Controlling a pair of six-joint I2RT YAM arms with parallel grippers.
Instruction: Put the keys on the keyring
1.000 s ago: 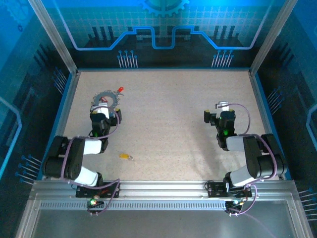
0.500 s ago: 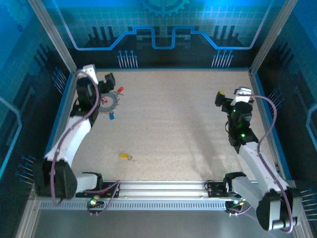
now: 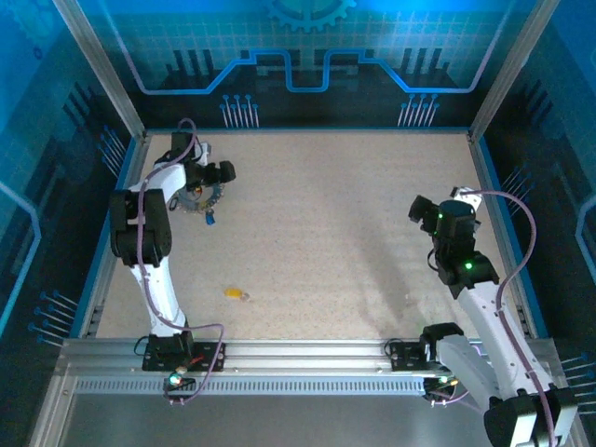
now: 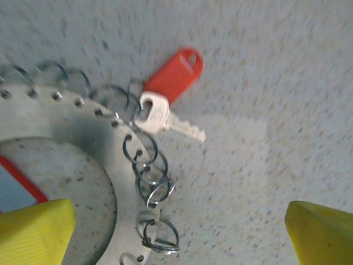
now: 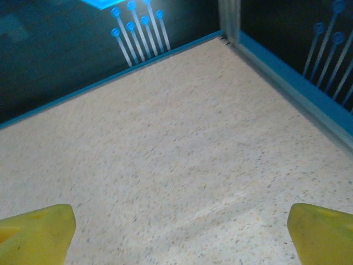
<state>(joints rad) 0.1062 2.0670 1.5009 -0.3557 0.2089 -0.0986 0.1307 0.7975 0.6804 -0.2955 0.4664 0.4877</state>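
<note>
Keyring [image 3: 198, 197]: I see it far left on the table [image 3: 326, 233], under the left jaws.
Left jaws: spread wide, holding nothing.
Right jaws: spread wide over bare table.
Red key [image 4: 172, 77]: on a keyring loop.
Blue key [image 3: 211, 220]: just beside the keyring.
Yellow key [image 3: 235, 294]: well apart, nearer me.

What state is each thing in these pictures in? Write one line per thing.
left gripper: open, above the keyring.
right gripper: open, empty, over bare table.
keyring: flat on the table.
red key: apparently hooked on the keyring's edge.
blue key: beside the keyring; attachment unclear.
yellow key: loose on the table, apart.
</note>
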